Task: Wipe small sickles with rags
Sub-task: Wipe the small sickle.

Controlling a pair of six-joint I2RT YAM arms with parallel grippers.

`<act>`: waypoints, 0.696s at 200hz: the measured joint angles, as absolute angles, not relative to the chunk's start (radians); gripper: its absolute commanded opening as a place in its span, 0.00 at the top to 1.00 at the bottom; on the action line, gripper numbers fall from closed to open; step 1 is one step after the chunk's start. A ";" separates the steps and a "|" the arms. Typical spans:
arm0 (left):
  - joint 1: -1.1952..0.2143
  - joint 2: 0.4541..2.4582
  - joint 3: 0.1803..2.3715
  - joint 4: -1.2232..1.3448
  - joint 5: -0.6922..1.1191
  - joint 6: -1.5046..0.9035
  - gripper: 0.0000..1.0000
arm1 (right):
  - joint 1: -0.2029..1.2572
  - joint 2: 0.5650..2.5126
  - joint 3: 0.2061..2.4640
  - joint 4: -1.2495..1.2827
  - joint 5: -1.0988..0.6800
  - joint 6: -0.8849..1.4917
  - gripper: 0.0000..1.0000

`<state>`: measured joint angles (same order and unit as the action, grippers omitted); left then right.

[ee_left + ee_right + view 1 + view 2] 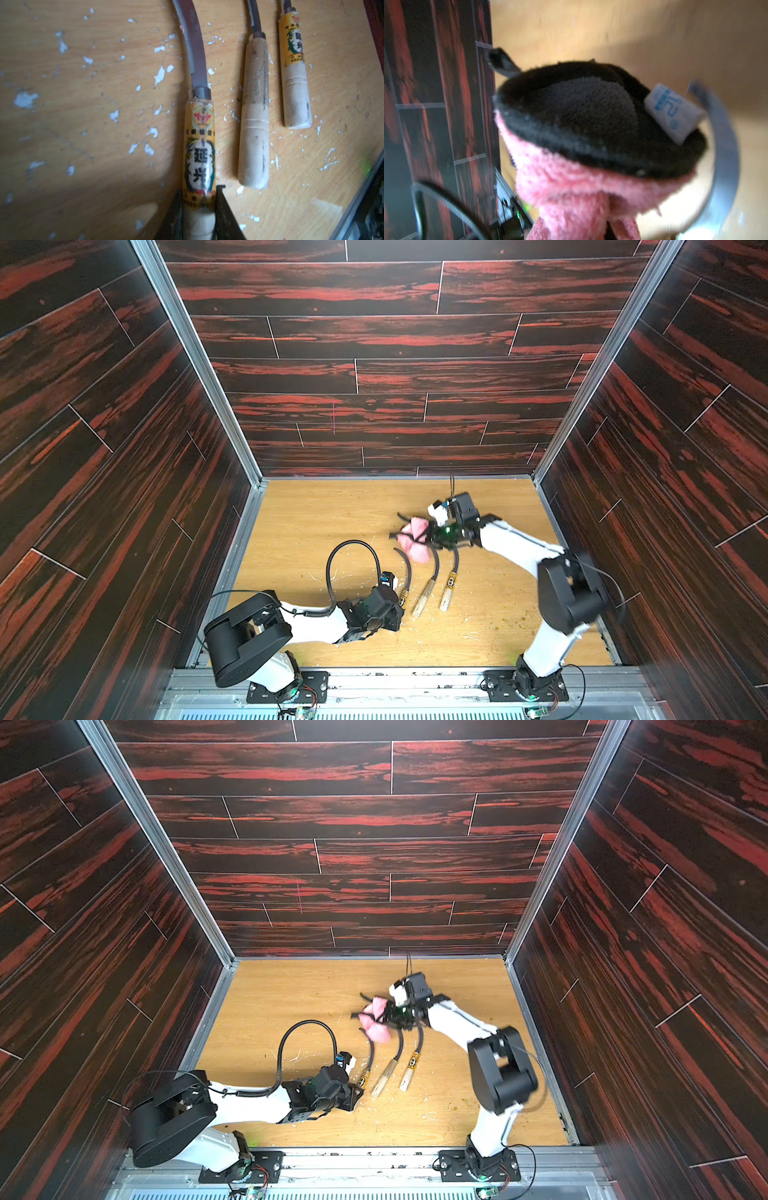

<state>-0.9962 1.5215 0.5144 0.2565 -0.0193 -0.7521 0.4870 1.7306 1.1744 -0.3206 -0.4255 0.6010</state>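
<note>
Presently, left jaws are pinching the left sickle [199, 145], steadying it on the tabletop [83, 108]; right jaws are clamping the rag [417, 543] beside the blades [435, 563] for wiping.

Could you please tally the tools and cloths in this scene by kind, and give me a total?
Sickles with yellow labels: 2
Sickle with plain handle: 1
Pink rag: 1
Total: 4

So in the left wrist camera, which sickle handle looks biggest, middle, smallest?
Largest, too alike to rank: held labelled handle (nearest, cut off) and plain handle.
Smallest: far labelled handle, though it is farthest from the camera.
</note>
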 measured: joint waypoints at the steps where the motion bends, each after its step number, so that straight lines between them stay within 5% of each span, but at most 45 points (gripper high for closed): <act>1: -0.996 1.523 0.516 0.257 -0.019 -0.752 0.99 | 0.489 1.729 1.172 -0.322 -0.425 0.601 1.00; 83: -0.996 1.534 0.519 0.275 -0.019 -0.760 0.99 | 0.593 1.802 1.047 -0.287 -0.333 0.643 1.00; 139: -0.984 1.521 0.488 0.308 -0.070 -0.800 0.99 | 0.538 1.945 1.107 -0.178 -0.509 0.692 1.00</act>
<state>-0.9840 1.5211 0.4885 0.3077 -0.0696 -0.7998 0.5381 1.9453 1.1069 -0.1780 -0.5087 0.6922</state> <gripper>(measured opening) 0.256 0.105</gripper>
